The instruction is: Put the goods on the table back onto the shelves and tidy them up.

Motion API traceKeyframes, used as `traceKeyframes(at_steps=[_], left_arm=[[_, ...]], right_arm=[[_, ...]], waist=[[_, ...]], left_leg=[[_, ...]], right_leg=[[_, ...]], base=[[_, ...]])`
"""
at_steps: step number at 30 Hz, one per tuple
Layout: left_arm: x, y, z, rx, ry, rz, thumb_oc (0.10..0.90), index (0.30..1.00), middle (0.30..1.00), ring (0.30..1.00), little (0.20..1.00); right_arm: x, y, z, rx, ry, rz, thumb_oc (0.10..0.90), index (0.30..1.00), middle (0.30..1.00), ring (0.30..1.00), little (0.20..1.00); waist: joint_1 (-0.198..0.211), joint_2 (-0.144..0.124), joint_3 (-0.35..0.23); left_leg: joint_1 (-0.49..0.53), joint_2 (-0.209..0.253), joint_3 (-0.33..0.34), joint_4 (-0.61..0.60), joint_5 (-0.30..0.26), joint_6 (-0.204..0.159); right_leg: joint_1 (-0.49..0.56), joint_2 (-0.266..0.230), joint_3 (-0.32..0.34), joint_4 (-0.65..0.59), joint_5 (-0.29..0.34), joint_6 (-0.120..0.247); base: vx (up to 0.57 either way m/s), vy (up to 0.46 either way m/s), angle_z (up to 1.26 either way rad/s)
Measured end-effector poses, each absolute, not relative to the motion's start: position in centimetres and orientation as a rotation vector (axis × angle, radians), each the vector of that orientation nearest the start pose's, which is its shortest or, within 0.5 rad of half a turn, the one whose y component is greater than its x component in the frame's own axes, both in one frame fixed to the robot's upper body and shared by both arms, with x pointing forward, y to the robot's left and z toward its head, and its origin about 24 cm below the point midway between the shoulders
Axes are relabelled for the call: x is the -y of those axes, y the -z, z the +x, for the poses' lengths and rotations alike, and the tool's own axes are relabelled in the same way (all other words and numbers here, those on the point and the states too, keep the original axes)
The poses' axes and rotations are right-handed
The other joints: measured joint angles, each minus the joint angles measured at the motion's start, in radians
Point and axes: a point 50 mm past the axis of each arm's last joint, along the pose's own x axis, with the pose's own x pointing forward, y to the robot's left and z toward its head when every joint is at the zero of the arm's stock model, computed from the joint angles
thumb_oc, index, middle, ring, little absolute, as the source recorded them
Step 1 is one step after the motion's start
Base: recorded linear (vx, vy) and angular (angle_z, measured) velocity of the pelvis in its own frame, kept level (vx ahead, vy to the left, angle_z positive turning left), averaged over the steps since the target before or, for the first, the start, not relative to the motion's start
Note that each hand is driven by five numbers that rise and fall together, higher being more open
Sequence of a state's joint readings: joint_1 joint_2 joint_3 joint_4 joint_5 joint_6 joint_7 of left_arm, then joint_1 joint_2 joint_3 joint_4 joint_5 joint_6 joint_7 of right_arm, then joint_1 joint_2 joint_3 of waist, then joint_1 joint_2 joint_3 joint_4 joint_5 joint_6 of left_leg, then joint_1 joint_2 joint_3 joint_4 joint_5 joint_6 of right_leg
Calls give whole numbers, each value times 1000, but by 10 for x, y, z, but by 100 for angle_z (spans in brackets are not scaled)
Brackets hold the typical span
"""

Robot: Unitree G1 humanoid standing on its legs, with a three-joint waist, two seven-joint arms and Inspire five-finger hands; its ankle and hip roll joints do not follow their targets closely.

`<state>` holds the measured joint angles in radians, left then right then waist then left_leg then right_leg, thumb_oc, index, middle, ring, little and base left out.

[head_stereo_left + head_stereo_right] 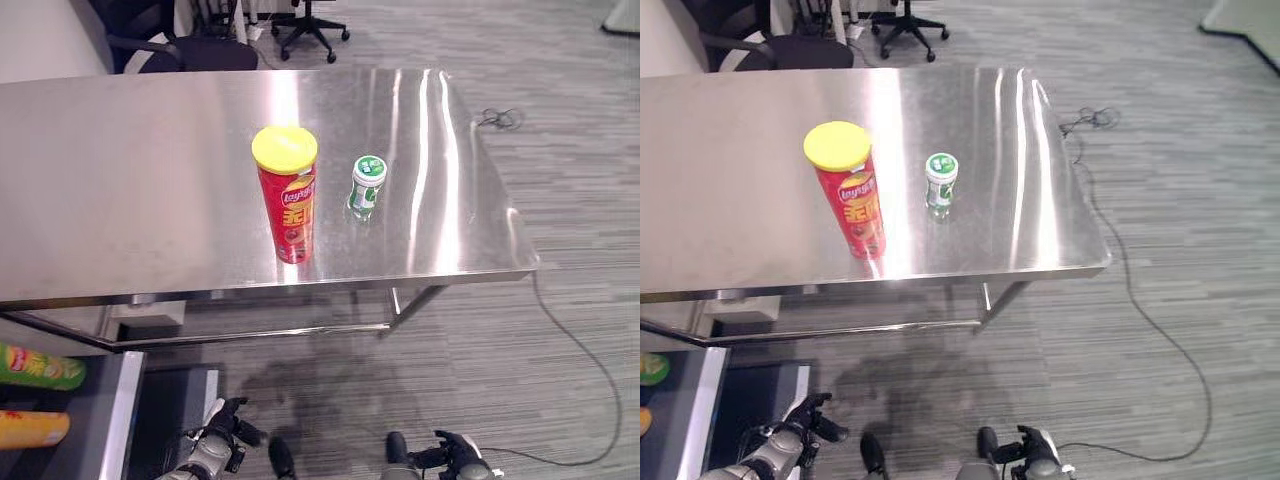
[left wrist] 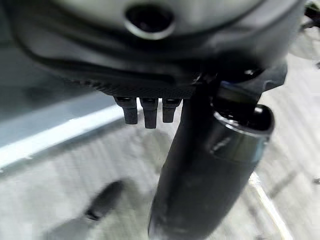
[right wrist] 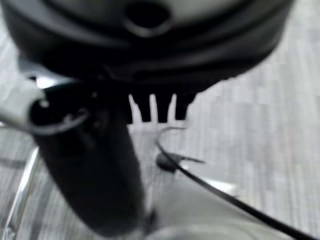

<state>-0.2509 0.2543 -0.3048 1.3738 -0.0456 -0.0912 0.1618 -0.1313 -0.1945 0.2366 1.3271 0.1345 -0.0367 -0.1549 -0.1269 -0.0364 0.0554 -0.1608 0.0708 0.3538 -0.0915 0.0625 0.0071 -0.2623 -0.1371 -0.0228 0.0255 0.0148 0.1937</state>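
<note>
The chips can stands upright on the surface, the small bottle just beside it. Both hands, left and right, hang low, relaxed, empty. A careless reach could topple the tall can into the bottle.

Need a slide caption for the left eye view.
Red chip can and green-capped bottle upright on steel table; both hands low.

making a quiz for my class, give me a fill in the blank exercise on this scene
1. The red chip can has a ____ lid.
2. The small green-capped bottle stands to the can's ____.
3. Both stand on the ____ table.
4. The left hand and right hand hang ____ the tabletop.

Missing: yellow; right; steel; below
</note>
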Motion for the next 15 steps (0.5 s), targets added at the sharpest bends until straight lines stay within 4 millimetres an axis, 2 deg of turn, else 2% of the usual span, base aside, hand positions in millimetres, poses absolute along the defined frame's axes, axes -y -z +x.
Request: traceKeyframes(at_steps=[1, 2, 4, 5, 7, 8, 9, 15], left_arm=[[-237, 138, 165, -1022, -78, 493, 800, 900, 900, 900, 900], [-234, 139, 164, -1026, -77, 487, 800, 900, 900, 900, 900], [-236, 142, 156, -1036, -90, 465, 800, 900, 900, 900, 900], [-241, 150, 131, -1113, -126, 442, 800, 900, 900, 900, 900], [-241, 154, 119, -1145, -125, 437, 800, 900, 900, 900, 900], [-239, 155, 116, -1151, -121, 432, 800, 900, 900, 900, 900], [-237, 155, 115, -1153, -117, 427, 800, 900, 900, 900, 900], [-224, 159, 113, -1162, -112, 382, 800, 900, 900, 900, 900]], right_arm=[[219, 160, 114, -1177, 137, -317, 800, 900, 900, 900, 900], [225, 162, 104, -1204, 148, -326, 800, 900, 900, 900, 900], [232, 162, 96, -1239, 171, -333, 800, 900, 900, 900, 900], [238, 162, 90, -1254, 187, -335, 800, 900, 900, 900, 900], [244, 162, 81, -1272, 201, -343, 800, 900, 900, 900, 900], [247, 161, 81, -1269, 202, -355, 800, 900, 900, 900, 900], [249, 161, 82, -1266, 205, -360, 800, 900, 900, 900, 900], [251, 160, 84, -1255, 204, -368, 800, 900, 900, 900, 900]], waist=[[0, -18, -11], [2, -27, -16], [12, -10, -10], [4, 9, -1], [5, 20, -8], [7, 32, -15], [11, 37, -16], [35, 43, -19]], left_leg=[[4, -9, -2, 0, 0, -2], [12, -14, -10, 0, 1, -5], [30, -1, 0, 0, 3, -19], [81, 20, 16, 0, 10, -31], [111, 40, 13, -1, 10, -41], [107, 54, 7, -1, 1, -69], [102, 64, 3, -1, 2, -83], [96, 75, -18, -1, 11, -97]], right_leg=[[14, 25, 3, -50, 28, -35], [39, 32, 0, -79, 67, -95], [69, 46, 14, -119, 87, -108], [116, 68, 10, -119, 82, -116], [151, 87, -1, -122, 64, -125], [150, 100, -5, -126, 62, -130], [146, 109, -10, -126, 62, -133], [151, 124, -29, -126, 57, -150]], base=[[73, -82, 29], [120, -116, 26], [196, -156, -11], [193, -173, -24], [98, -100, 1], [64, -71, 14], [62, -68, 7], [62, -33, 9]])
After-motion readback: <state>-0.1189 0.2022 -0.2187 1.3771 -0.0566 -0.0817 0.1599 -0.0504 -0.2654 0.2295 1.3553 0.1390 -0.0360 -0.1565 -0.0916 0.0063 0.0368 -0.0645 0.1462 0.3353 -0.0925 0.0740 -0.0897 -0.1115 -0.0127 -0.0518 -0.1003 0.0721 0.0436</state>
